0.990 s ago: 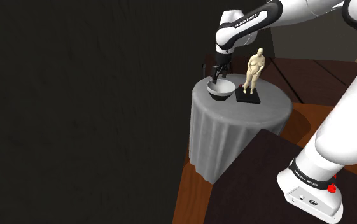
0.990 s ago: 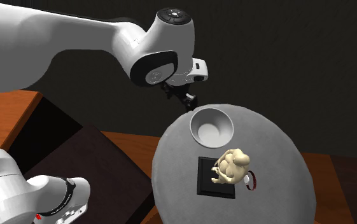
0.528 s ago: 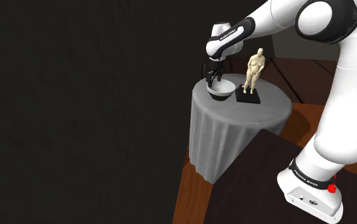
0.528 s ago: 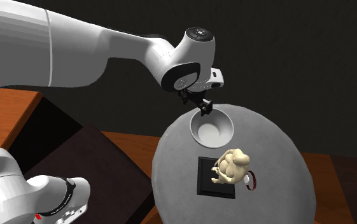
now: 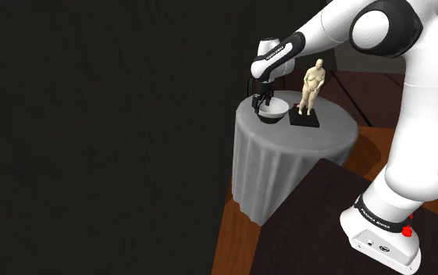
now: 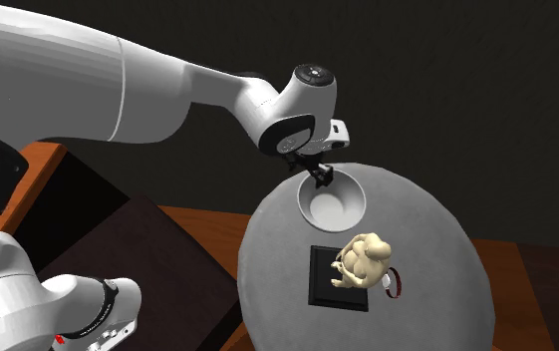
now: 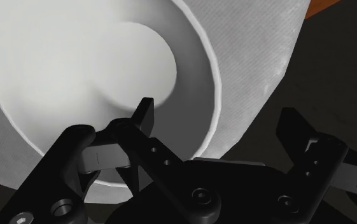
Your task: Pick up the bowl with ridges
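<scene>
A plain white bowl (image 5: 272, 112) (image 6: 332, 204) stands near the edge of a round table draped in grey cloth (image 5: 287, 156) (image 6: 436, 229). Its inside looks smooth in the wrist view (image 7: 75, 63). My black gripper (image 5: 261, 105) (image 6: 322, 179) (image 7: 220, 118) is down at the bowl's rim, on the side away from the figurine. It is open and straddles the rim: one finger (image 7: 144, 118) is inside the bowl, the other (image 7: 296, 127) is outside it, over the table's edge. Neither finger visibly presses the wall.
A tan figurine (image 5: 312, 86) (image 6: 365, 259) on a black square base stands right beside the bowl. A small red-rimmed object (image 6: 395, 284) lies next to that base. Brown wooden floor and a dark mat surround the table, and my stand (image 5: 381, 234) is nearby.
The arm has swung over toward the bowl and the gripper has come down from above the table to the bowl's rim. The fingers stayed open. Bowl and figurine have not moved.
</scene>
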Motion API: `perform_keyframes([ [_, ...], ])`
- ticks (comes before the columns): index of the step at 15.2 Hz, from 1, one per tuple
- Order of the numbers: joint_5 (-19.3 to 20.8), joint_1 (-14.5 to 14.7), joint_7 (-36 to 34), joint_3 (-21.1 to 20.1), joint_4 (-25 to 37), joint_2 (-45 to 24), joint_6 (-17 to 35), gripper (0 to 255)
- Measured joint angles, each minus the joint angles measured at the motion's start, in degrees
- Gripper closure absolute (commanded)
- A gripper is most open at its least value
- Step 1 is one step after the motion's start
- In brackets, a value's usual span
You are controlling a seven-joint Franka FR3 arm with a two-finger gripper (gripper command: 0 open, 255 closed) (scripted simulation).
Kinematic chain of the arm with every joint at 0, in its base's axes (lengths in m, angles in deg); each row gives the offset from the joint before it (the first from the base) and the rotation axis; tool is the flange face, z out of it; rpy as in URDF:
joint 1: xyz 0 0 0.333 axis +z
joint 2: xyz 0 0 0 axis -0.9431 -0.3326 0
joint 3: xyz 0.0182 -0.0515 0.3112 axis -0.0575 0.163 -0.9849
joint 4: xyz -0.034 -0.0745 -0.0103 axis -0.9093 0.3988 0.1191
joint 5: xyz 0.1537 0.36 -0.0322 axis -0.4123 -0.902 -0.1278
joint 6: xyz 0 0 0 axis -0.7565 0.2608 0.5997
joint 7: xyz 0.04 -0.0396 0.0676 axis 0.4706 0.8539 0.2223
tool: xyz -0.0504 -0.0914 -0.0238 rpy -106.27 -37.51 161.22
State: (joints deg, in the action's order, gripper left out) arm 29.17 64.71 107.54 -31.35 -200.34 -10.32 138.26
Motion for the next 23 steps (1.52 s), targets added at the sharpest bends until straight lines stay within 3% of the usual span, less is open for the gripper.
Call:
perform_keyframes([
  [1, -0.1, 0.0, 0.0, 0.0, -0.1, -0.3, 0.4, 255],
  [12, -0.1, 0.0, -0.1, -0.1, -0.1, -0.3, 0.4, 255],
  [23, 0.9, 0.3, -0.3, 0.4, 2.7, 3.9, -6.5, 255],
])
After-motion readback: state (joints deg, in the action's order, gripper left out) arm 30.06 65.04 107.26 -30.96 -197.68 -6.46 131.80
